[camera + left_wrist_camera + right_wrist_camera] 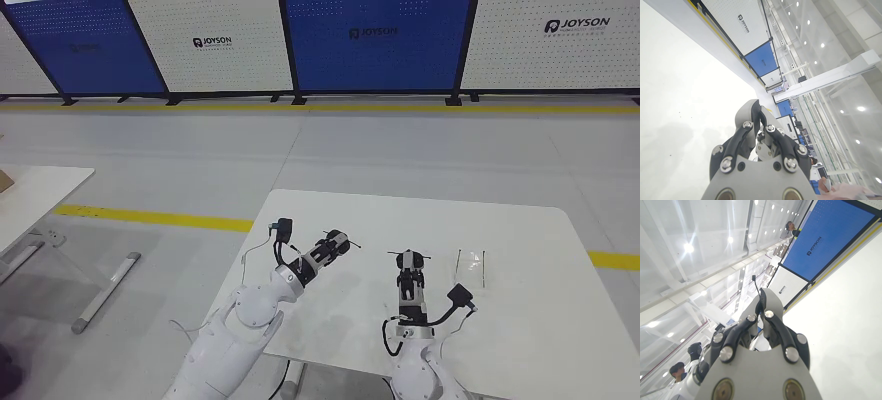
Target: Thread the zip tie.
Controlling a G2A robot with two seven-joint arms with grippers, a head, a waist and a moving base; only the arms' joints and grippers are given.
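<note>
Right gripper (pixel 761 294): clamped on zip tie (pixel 756 286), head end protruding, which I judge leaves it exposed for threading | left gripper (pixel 758 106): pads together, holding another zip tie | spare ties (pixel 470 265): flat on table (pixel 520 330), near right gripper, not touching.

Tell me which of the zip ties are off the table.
The black zip tie pinched in the right end effector, its head sticking out beyond it. Another is held in the left end effector; the spare zip ties lie flat on the table nearby.
</note>
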